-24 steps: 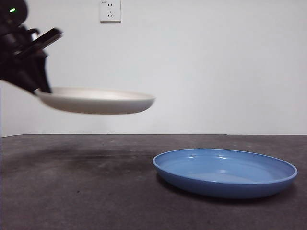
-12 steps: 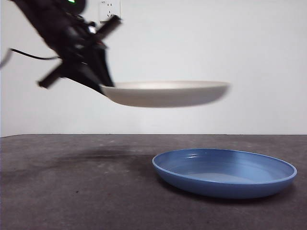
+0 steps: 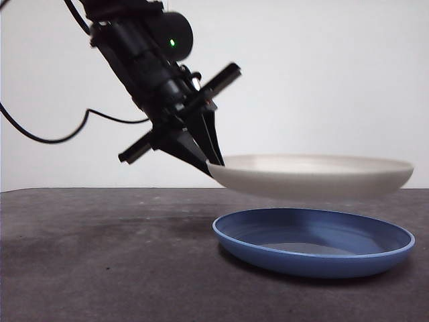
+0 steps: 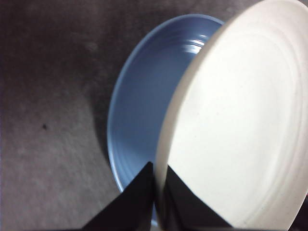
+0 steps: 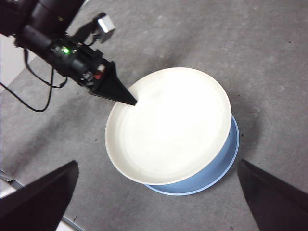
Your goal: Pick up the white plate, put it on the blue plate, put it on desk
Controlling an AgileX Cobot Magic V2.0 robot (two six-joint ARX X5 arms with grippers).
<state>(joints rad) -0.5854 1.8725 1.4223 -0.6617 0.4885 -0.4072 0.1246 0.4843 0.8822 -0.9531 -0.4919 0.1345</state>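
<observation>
My left gripper (image 3: 209,163) is shut on the rim of the white plate (image 3: 315,176) and holds it level in the air, just above the blue plate (image 3: 315,245). The two plates do not touch. In the left wrist view the jaws pinch the white plate's (image 4: 240,125) edge at the gripper (image 4: 159,192), with the blue plate (image 4: 144,101) showing beneath. In the right wrist view the white plate (image 5: 168,125) covers most of the blue plate (image 5: 226,159), and the left gripper (image 5: 130,100) grips its rim. My right gripper (image 5: 159,202) is open, high above the desk (image 5: 269,62).
The dark desk (image 3: 100,268) stretches bare to the left of the blue plate. A black cable (image 3: 47,137) hangs from the left arm (image 3: 144,60). The desk's edge shows in the right wrist view (image 5: 29,183).
The left gripper has carried the white plate to the right and lowered it, from over the bare desk to right above the blue plate. The blue plate has not moved.
</observation>
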